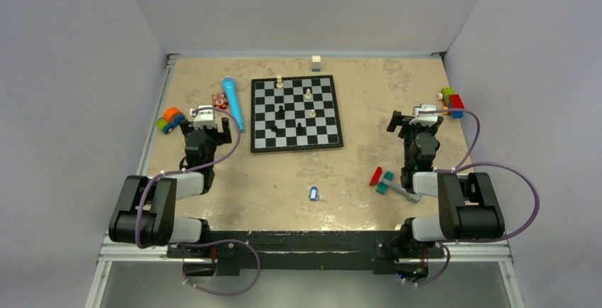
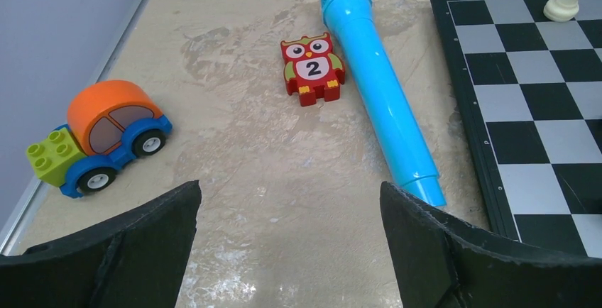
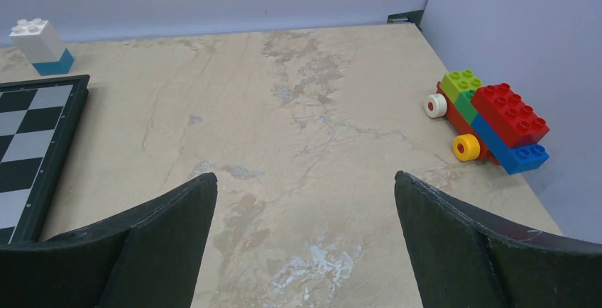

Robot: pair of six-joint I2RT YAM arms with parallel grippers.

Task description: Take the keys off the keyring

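Observation:
A keyring with a blue tag and small silvery keys lies on the tan table near the front middle, between the two arms. The thin ring itself is too faint to make out. My left gripper is open and empty, at the left beside the chessboard, far from the keys. My right gripper is open and empty at the right, also far from the keys. Both wrist views show only bare table between the fingers; the keys are out of view there.
A chessboard with several pieces sits mid-table. A long blue cylinder, an owl tile and a toy car lie by the left gripper. A brick car lies right, a red-teal-grey toy front right, a white block at the back.

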